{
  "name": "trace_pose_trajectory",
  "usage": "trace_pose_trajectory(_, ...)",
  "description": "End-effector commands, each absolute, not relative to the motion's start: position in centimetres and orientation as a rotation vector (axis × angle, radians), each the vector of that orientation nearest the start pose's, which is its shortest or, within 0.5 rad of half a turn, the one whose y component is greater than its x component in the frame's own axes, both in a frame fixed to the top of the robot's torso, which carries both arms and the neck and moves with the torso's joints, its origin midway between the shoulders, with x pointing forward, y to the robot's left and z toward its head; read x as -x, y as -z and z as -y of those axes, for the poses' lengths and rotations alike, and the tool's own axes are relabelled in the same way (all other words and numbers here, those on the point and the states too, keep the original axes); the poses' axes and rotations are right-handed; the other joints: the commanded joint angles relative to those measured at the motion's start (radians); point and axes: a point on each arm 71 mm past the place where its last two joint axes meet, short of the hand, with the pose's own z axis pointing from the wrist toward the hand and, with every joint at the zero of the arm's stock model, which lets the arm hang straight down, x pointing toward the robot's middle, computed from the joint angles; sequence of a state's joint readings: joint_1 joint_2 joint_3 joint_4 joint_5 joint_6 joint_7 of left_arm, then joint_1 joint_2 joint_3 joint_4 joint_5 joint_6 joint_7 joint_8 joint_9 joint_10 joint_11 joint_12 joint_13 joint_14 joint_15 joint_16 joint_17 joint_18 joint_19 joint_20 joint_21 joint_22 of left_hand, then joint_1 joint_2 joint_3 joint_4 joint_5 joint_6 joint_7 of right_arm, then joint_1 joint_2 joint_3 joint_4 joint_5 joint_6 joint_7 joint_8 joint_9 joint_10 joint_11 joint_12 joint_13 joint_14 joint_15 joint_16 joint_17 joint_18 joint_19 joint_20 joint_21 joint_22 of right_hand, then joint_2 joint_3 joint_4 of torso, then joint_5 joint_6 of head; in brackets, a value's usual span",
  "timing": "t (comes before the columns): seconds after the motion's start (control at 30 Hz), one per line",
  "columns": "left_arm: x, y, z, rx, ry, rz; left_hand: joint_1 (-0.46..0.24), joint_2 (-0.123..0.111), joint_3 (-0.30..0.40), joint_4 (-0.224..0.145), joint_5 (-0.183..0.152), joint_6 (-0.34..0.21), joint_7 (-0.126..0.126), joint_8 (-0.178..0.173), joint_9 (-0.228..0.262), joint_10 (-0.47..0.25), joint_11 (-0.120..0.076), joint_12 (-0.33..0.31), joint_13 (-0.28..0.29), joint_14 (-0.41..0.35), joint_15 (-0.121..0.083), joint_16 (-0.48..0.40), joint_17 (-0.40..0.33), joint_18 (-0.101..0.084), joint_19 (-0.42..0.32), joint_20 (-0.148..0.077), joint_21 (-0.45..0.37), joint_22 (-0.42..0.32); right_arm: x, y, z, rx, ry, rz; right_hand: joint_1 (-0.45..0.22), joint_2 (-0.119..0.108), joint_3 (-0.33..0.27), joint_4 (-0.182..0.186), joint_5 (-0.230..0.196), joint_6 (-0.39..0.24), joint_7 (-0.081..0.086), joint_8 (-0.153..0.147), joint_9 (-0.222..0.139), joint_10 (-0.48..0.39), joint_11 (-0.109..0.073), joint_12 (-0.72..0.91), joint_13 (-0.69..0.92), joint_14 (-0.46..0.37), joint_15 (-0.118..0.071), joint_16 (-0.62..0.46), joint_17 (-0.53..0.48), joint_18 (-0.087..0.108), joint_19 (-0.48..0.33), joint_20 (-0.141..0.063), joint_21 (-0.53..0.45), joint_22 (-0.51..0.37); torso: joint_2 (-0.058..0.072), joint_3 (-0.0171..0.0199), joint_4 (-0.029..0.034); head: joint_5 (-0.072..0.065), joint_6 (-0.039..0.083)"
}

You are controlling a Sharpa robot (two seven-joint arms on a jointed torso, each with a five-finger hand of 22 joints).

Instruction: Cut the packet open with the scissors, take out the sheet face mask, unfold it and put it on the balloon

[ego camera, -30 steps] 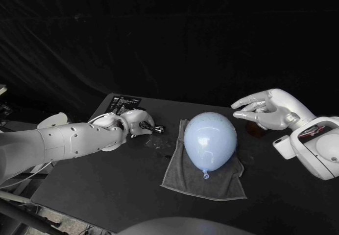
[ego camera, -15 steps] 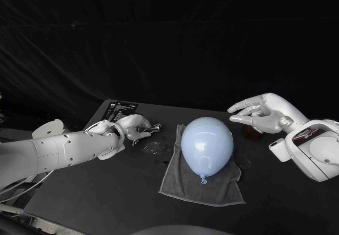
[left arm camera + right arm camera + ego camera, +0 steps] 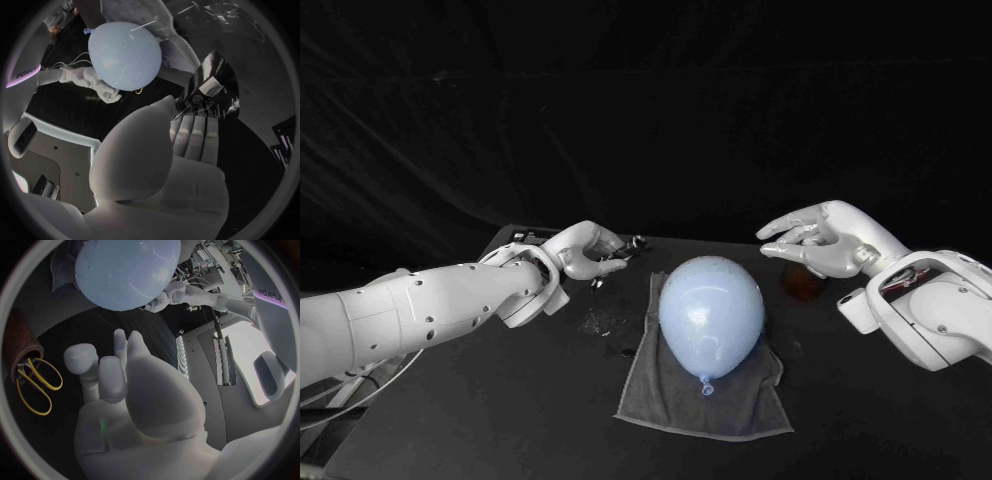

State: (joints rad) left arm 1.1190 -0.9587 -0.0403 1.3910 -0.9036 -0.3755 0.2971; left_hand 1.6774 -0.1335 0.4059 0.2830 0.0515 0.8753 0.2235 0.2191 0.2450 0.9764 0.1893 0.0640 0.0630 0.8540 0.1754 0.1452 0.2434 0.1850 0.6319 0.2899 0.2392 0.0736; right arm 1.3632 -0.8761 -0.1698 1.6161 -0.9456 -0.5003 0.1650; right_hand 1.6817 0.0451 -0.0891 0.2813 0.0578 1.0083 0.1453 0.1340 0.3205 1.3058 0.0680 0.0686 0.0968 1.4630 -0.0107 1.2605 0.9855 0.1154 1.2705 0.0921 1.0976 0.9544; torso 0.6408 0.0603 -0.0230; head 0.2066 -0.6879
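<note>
The left hand [image 3: 586, 250] has risen from the table [image 3: 473, 400] and moved toward its far edge, and the packet [image 3: 625, 244] has risen with it. The right hand [image 3: 822, 243] keeps its station over the far right part of the table.

1. A grey towel [image 3: 718, 405] lies at the middle of the table, one short end toward the near edge.
2. The pale blue balloon [image 3: 711, 310] lies lengthwise on the towel, knot toward the near edge and rounded end toward the far edge.
3. Small glints of clear film [image 3: 596, 320] lie on the table just beside the towel's left edge.
4. The left hand hangs above the table left of the balloon's far end. Its fingers are curled in and pinch the black-and-silver packet at their tips. The packet is clear of the table, between the hand and the balloon.
5. The right hand hangs right of the balloon's far end. Its fingers are spread and partly bent, and it holds nothing.
6. A brown holder [image 3: 800, 285] stands on the table below the right hand, near the towel's far right corner. The yellow-handled scissors [image 3: 32, 385] sit at this holder.
7. A black printed card [image 3: 519, 237] lies at the far left corner, partly hidden behind the left hand.
</note>
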Motion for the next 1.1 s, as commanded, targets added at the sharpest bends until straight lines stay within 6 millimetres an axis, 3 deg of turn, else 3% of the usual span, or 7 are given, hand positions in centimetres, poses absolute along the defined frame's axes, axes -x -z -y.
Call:
trace_pose_trajectory(0.03, -48.3, 20.8, -28.5, 0.451, 1.133, -1.578, -0.003, -0.009, 0.013, -0.001, -0.003, 0.002, 0.010, -0.004, -0.002, -0.004, 0.007, -0.004, -0.001, -0.004, 0.000, -0.008, -0.003, -0.013, -0.006, 0.001, -0.004, -0.002, -48.0, 12.8, 19.0, -0.104, -1.045, -1.461, 0.012, -0.002, 0.007, -0.002, 0.004, 0.003, 0.002, 0.000, 0.001, 0.005, -0.003, -0.003, 0.002, 0.008, -0.003, 0.006, 0.001, 0.009, -0.006, 0.000, 0.004, 0.002, -0.001, 0.0007, -0.0016, -0.021, 0.025)
trace_pose_trajectory(0.2, -48.3, 20.1, -27.0, 0.572, 1.307, -1.561, -0.004, -0.010, 0.027, -0.003, -0.004, -0.001, 0.013, -0.006, -0.003, -0.011, 0.010, -0.004, -0.001, -0.007, 0.002, -0.013, -0.006, -0.019, 0.006, 0.003, -0.001, -0.002, -48.7, 12.0, 18.9, -0.097, -1.034, -1.443, 0.017, -0.001, 0.011, -0.002, 0.004, 0.001, 0.002, -0.001, 0.000, 0.006, -0.003, -0.003, 0.002, 0.008, -0.003, 0.008, 0.003, 0.008, -0.005, 0.000, 0.008, 0.008, -0.001, -0.0002, -0.0021, -0.048, 0.049)
trace_pose_trajectory(0.33, -48.3, 19.9, -26.0, 0.653, 1.455, -1.551, -0.006, -0.012, 0.035, -0.006, -0.004, -0.006, 0.015, -0.010, -0.005, -0.018, 0.012, -0.004, -0.002, -0.010, 0.005, -0.018, -0.009, -0.023, 0.025, 0.002, 0.005, -0.001, -49.3, 11.2, 18.5, -0.083, -1.022, -1.437, 0.023, -0.003, 0.015, -0.002, 0.005, -0.003, 0.003, -0.005, -0.002, 0.012, -0.003, -0.001, 0.004, 0.011, -0.003, 0.017, 0.016, 0.006, -0.002, 0.000, 0.017, 0.018, 0.001, -0.0002, -0.0005, -0.071, 0.092)
trace_pose_trajectory(0.5, -48.4, 19.7, -25.0, 0.685, 1.560, -1.543, -0.008, -0.014, 0.039, -0.010, -0.004, -0.008, 0.013, -0.011, -0.005, -0.020, 0.012, -0.003, -0.001, -0.009, 0.005, -0.019, -0.010, -0.023, 0.049, 0.002, 0.014, 0.002, -50.1, 10.4, 17.6, -0.073, -0.998, -1.449, 0.027, -0.013, 0.025, 0.002, 0.031, -0.002, -0.001, -0.008, -0.004, 0.051, -0.011, 0.015, 0.022, 0.018, -0.009, 0.040, 0.048, 0.002, 0.007, -0.004, 0.041, 0.048, 0.002, 0.0003, 0.0009, -0.089, 0.117)
trace_pose_trajectory(0.67, -48.5, 19.5, -24.1, 0.693, 1.624, -1.529, -0.024, -0.033, 0.028, -0.013, -0.004, -0.010, 0.009, -0.011, -0.005, -0.019, 0.011, -0.002, 0.000, -0.005, 0.004, -0.021, -0.012, -0.024, 0.059, 0.001, 0.015, 0.001, -50.9, 10.0, 16.4, -0.058, -0.981, -1.499, -0.014, -0.031, 0.012, 0.007, 0.028, 0.002, -0.010, -0.012, -0.006, 0.123, -0.025, 0.060, 0.068, 0.023, -0.018, 0.064, 0.081, 0.000, 0.010, -0.011, 0.057, 0.068, 0.001, 0.0003, 0.0014, -0.106, 0.124)
trace_pose_trajectory(0.83, -48.6, 19.3, -23.3, 0.691, 1.657, -1.513, -0.027, -0.036, 0.027, -0.015, -0.004, -0.008, 0.007, -0.009, -0.004, -0.016, 0.010, -0.001, 0.000, -0.002, 0.003, -0.021, -0.012, -0.024, 0.063, 0.001, 0.016, 0.001, -51.2, 9.9, 15.0, -0.041, -0.984, -1.545, -0.065, -0.046, -0.004, 0.005, 0.026, 0.002, -0.019, -0.019, -0.009, 0.157, -0.035, 0.151, 0.181, 0.029, -0.028, 0.089, 0.115, -0.005, 0.020, -0.021, 0.083, 0.102, 0.002, 0.0010, 0.0006, -0.118, 0.128)
trace_pose_trajectory(1.1, -48.9, 18.9, -22.6, 0.678, 1.676, -1.498, -0.027, -0.036, 0.027, -0.016, -0.003, -0.007, 0.007, -0.009, -0.004, -0.014, 0.009, -0.001, 0.000, 0.000, 0.002, -0.020, -0.012, -0.023, 0.065, 0.001, 0.016, 0.000, -51.5, 10.0, 12.8, -0.079, -1.014, -1.588, -0.171, -0.032, -0.054, 0.003, 0.007, -0.011, -0.018, -0.024, -0.005, 0.041, -0.030, 0.345, 0.457, 0.027, -0.023, 0.103, 0.121, -0.003, 0.007, -0.016, 0.079, 0.109, 0.001, 0.0014, 0.0025, -0.134, 0.131)
